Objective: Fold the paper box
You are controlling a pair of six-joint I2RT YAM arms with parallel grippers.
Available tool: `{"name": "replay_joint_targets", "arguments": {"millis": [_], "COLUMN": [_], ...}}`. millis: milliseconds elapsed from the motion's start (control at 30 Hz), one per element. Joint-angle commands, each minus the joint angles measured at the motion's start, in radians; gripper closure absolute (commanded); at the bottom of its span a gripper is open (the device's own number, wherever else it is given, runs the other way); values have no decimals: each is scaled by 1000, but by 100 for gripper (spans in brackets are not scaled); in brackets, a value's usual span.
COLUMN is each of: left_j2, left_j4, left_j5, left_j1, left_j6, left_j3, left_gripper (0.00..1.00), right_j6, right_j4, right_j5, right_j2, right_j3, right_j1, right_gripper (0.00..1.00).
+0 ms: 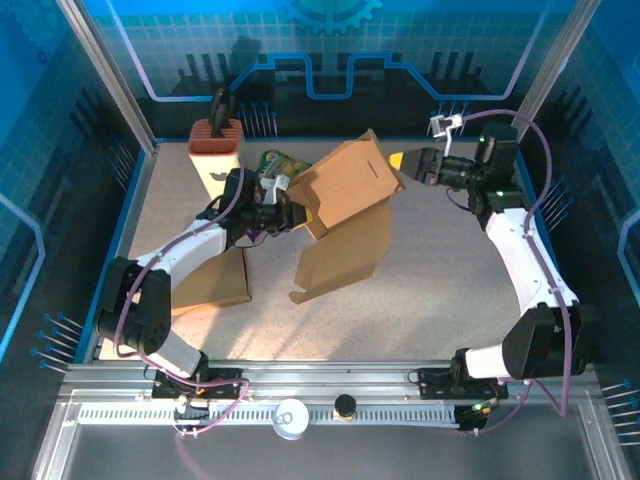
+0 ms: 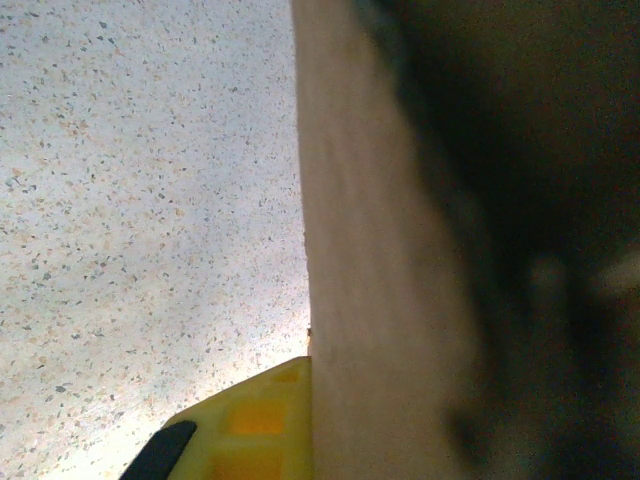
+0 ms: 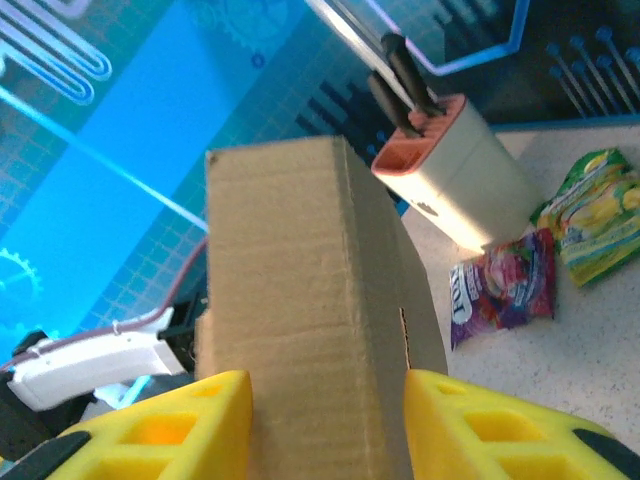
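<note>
Currently the box (image 1: 345, 180) is up off the worktop (image 1: 450, 290), tilted, in the centre of the top frame with an arm at each side. The left claw (image 1: 288, 215) is closed tight on a thin wall at the box's lower-left edge. In its wrist view the cardboard runs right alongside a yellow finger (image 2: 255, 425). Looks like an anchor grip, so the box doesn't swing while the far side gets worked. The right claw (image 1: 400, 160) is by the box's upper-right corner, fingers (image 3: 160, 430) apart. Squeezing the box end, just bracketing it or not there yet, can't tell. The knife block (image 1: 215, 145) and snack packets (image 1: 272, 160) sit upper left, behind the box, out of the way. Some flat cardboard (image 1: 215, 285) lies under the left arm. Fold not finished, I'd judge.
</note>
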State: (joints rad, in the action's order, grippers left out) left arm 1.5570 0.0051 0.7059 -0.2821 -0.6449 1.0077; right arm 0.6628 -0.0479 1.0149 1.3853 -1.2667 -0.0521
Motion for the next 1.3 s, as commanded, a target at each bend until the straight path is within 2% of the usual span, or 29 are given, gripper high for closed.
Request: {"name": "replay_joint_targets", "arguments": {"millis": [0, 100, 267, 600, 767, 900, 1100, 1267], "left_j2": [-2, 0, -2, -18, -22, -22, -17, -15], "left_j4": [17, 13, 13, -33, -58, -72, -73, -74], "left_j5": [42, 42, 43, 8, -12, -18, -20, -19], "left_j1": [9, 9, 9, 9, 8, 9, 9, 7], "left_j6": [12, 14, 13, 36, 47, 54, 55, 54], "left_j3": [25, 26, 29, 37, 43, 47, 49, 51], "left_gripper": [100, 100, 100, 100, 100, 100, 100, 100], "right_j6": [-113, -138, -248, -360, -370, -355, -336, -342], "right_j4": [-119, -145, -286, -412, -413, -373, -361, -372], "right_j5": [-29, -65, -181, -378, -375, -326, -281, -295], "right_j2": [3, -14, -25, -60, -75, -96, -86, -72], "right_j3": [-40, -34, -69, -121, -121, -105, -115, -123], "right_j1": [-50, -66, -102, -172, -190, -191, -192, -191], "right_gripper": [57, 60, 61, 59, 58, 56, 58, 61]}}
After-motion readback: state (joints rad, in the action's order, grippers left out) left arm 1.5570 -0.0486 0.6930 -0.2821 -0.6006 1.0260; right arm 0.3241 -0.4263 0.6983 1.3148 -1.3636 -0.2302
